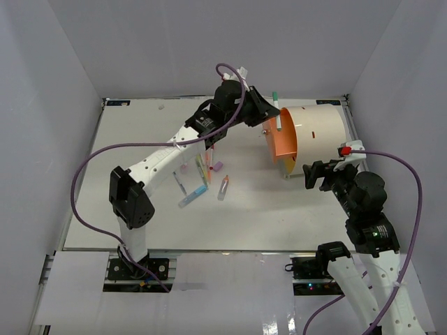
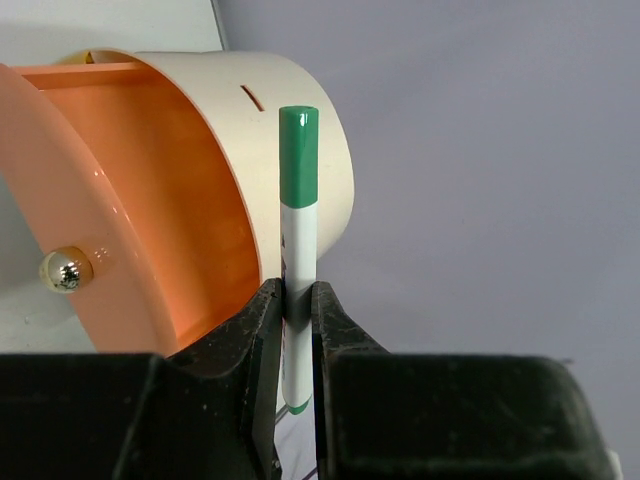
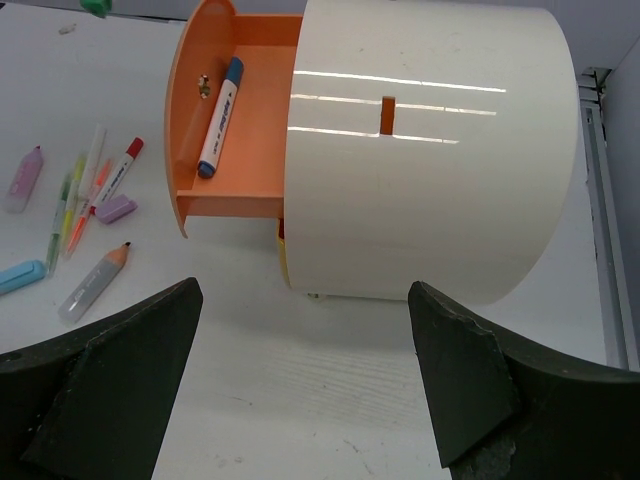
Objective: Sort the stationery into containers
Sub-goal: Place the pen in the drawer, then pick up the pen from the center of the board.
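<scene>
My left gripper [image 1: 269, 115] is shut on a white marker with a green cap [image 2: 297, 230] and holds it upright just above the drum's pulled-out orange drawer [image 2: 150, 230]. The marker also shows in the top view [image 1: 276, 110]. The cream-white drum [image 1: 318, 136] lies on its side at the back right. In the right wrist view the open drawer [image 3: 240, 150] holds a blue-capped marker [image 3: 220, 117]. My right gripper [image 3: 310, 385] is open and empty, a little in front of the drum [image 3: 430, 150]. Several pens [image 1: 202, 178] lie loose mid-table.
A brass knob [image 2: 64, 269] sits on the orange drawer face. Loose pens, a purple cap [image 3: 115, 209] and a pencil-shaped marker [image 3: 92, 284] lie left of the drum. The table's right edge rail [image 3: 600, 200] runs close behind the drum. Grey walls enclose the table.
</scene>
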Available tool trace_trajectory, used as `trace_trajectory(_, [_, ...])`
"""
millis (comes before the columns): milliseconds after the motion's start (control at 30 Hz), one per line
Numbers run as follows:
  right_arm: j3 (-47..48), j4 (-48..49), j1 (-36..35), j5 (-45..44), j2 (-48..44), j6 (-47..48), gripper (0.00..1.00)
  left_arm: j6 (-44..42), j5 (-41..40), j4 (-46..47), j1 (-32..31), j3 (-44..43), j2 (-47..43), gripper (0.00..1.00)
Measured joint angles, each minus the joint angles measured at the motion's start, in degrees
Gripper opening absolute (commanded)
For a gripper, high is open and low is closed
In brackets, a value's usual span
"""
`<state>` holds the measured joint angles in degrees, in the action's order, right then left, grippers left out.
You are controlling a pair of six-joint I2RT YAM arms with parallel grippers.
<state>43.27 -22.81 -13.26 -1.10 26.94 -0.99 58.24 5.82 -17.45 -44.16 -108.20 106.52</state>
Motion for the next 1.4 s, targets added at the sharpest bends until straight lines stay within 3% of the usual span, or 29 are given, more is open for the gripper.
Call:
trace_trajectory(100, [0.00, 0.00, -0.02, -0.02, -0.39, -0.02, 0.90, 0.48, -1.22, 0.37, -0.74, -0.68, 2.03, 0.22])
trace_trajectory(333, [-0.11, 0.00, -0.02, -0.04, -0.98, 1.14, 0.90, 0.90, -3.52, 0.79, -1.09, -0.68, 3.13, 0.48])
trace_trajectory(467, [-0.74, 0.09, -0.02, -0.07, -1.44, 1.53, 0.90, 1.01, -3.91, 1.25, -1.07, -0.68, 3.32, 0.56])
trace_trajectory(700, [-1.09, -0.15, -0.33, -0.26, -1.70, 1.70, 0.90, -0.15, -4.35, 0.94, -1.07, -0.68, 3.93, 0.58])
trace_trajectory(967, [-1.11, -0.15, -0.50, -0.42, -1.77, 2.29, 0.90, -9.86, -13.81, -7.06, -0.04, 4.22, -1.36, 0.62])
trace_trajectory(1200, [-1.11, -0.13, -0.76, -0.66, -1.70, 2.73, 0.90, -16.55, -20.04, -12.66, 9.77, 18.14, -13.77, 0.61])
trace_trajectory(1400, [0.28, -1.22, -0.98, -0.55, 0.79, 2.71, 0.90, -19.69, -20.09, -15.02, 17.38, 26.60, -14.69, 0.61])
